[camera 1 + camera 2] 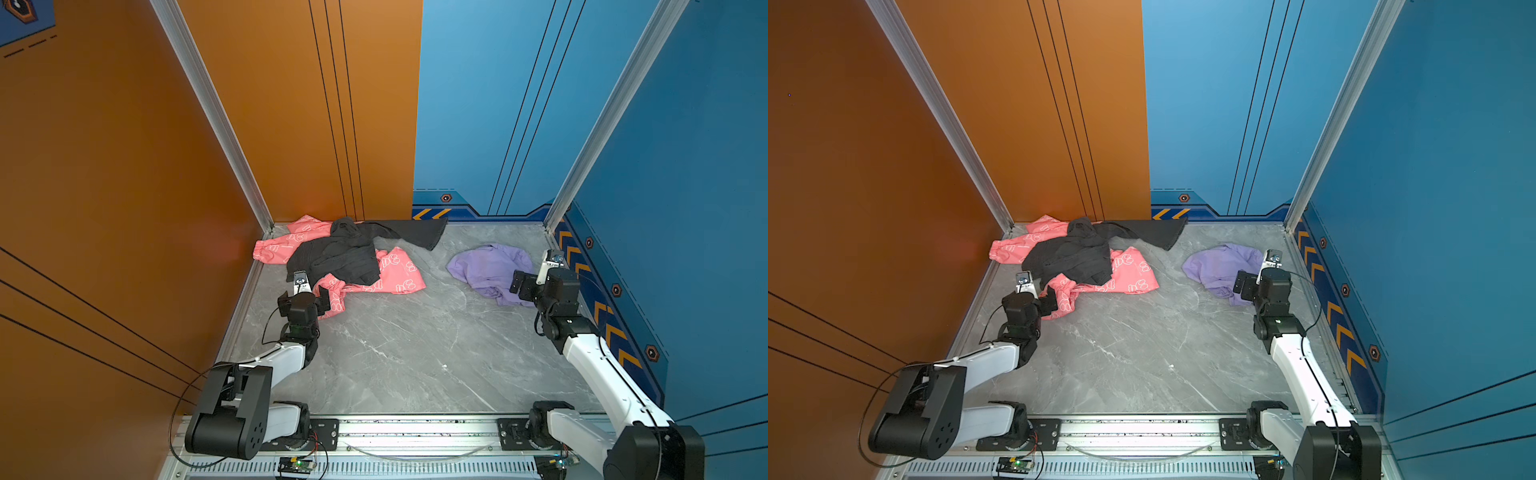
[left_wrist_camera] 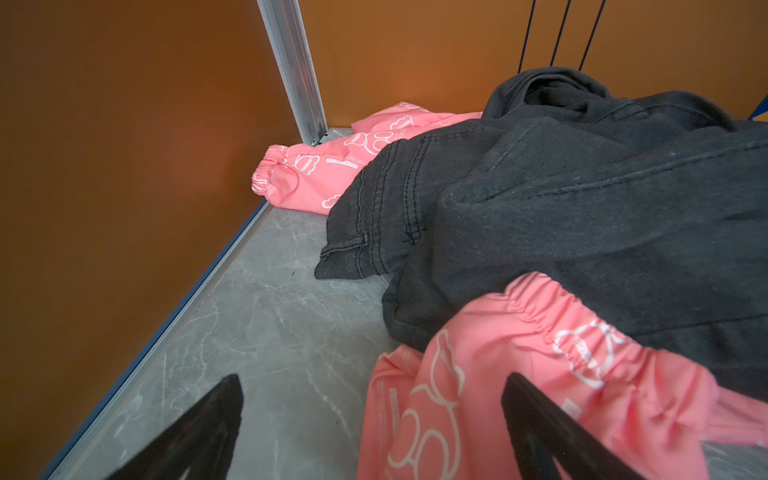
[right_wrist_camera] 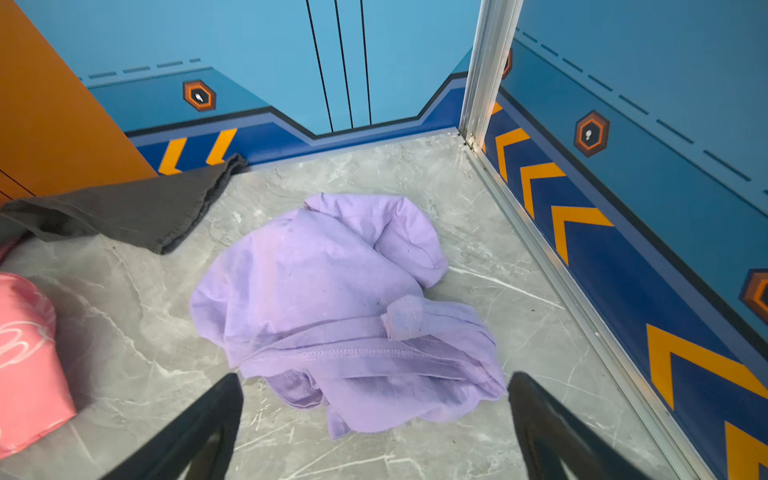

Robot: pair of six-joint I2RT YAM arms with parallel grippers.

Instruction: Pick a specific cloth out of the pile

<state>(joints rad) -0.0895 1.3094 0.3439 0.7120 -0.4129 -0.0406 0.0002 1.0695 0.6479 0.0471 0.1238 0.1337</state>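
1. The lavender cloth [image 3: 332, 307] lies crumpled on the grey marble-look table [image 1: 415, 353], over by the blue side wall. In both top views it sits well apart from the pile [image 1: 345, 262], touching none of it.
2. The right gripper [image 3: 374, 380] hangs just at the near edge of the cloth. Its jaws are spread wide, one to each side of the rumpled hem, and they hold nothing.
3. Further out, the pile has the black denim-like garment [image 1: 336, 255] draped over the coral-pink garment with white outline prints [image 1: 395, 276]. One black leg stretches along the back wall toward the cloth but stops short of it.
4. The left gripper [image 2: 372, 380] sits at the near corner of the pile with its jaws also wide open. One jaw is over the pink elastic cuff, and nothing is clamped.
5. To my eye the picking-out is as good as done, since the wanted cloth lies on its own with no grip on it.
6. The next move calls for the right arm to lift straight up and back so neither jaw snags the loose hem. The left arm needs to draw away without dragging the pink cuff.
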